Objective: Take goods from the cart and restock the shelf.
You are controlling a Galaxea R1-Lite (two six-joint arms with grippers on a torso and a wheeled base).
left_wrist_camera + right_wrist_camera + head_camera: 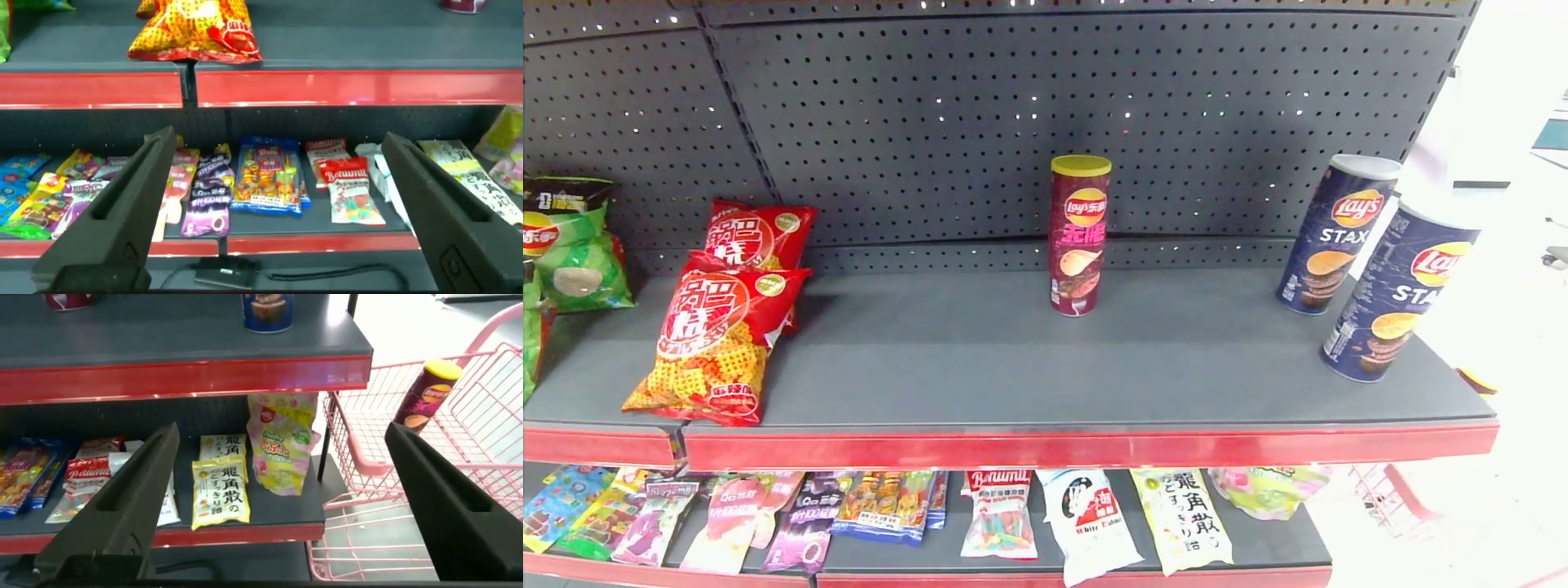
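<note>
Maroon, yellow-lidded, the chip can (pixel 427 396) is seen leaning in the pink cart (pixel 364 464) beside the shelf (pixel 163 331). It is judged light, stiff and slippery, best gripped mid-body. Left gripper (pixel 278 137) and right gripper (pixel 282 433) are held wide, empty.

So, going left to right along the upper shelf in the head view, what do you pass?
green chip bag → red snack bags, one behind the other → maroon chip can with a yellow lid → dark blue chip can near the back panel → second dark blue can, standing further forward
</note>
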